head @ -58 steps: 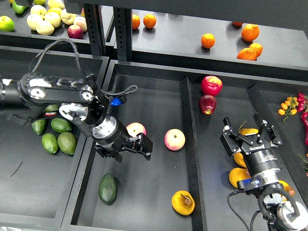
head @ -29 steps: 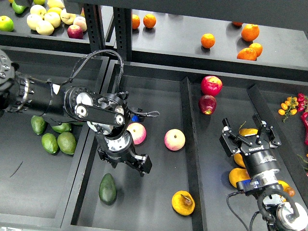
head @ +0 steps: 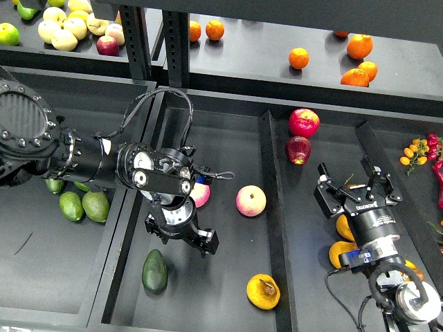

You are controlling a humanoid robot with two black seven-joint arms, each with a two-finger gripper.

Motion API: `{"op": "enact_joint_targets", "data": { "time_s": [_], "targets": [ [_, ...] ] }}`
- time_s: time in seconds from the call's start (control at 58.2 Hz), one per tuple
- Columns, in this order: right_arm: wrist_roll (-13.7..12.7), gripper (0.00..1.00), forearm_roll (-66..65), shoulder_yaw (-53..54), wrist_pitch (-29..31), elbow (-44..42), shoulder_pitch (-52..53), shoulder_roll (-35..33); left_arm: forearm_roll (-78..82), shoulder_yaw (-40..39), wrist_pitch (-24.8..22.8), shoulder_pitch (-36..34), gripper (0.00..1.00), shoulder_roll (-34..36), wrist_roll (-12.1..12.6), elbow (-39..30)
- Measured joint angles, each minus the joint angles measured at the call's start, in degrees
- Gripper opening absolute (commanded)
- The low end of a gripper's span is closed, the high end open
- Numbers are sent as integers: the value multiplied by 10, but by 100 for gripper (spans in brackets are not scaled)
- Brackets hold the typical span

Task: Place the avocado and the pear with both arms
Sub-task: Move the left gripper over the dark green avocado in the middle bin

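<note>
Dark green elongated avocado (head: 155,270) lies upright just below-left of left end effector (head: 181,236), whose finger state I cannot tell; right end effector (head: 357,193) open, empty.

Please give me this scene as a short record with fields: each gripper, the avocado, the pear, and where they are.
left gripper: above the avocado, holding nothing; open or shut unclear
right gripper: open, empty, in the right compartment
avocado: dark green, lying in the middle tray, front left
pear: yellow-orange with brown blotch, same tray, front right
</note>
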Motion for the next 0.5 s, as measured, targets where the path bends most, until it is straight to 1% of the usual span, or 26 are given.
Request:
{"op": "enact_joint_targets", "data": {
  "time_s": [0.24, 0.498],
  "targets": [
    [0, 99, 0, 0, 0, 0, 7, 0, 5, 4, 0, 54, 99, 0, 0, 37],
    [0, 99, 0, 0, 0, 0, 7, 0, 6, 3, 0, 72, 99, 0, 0, 50]
  ]
}}
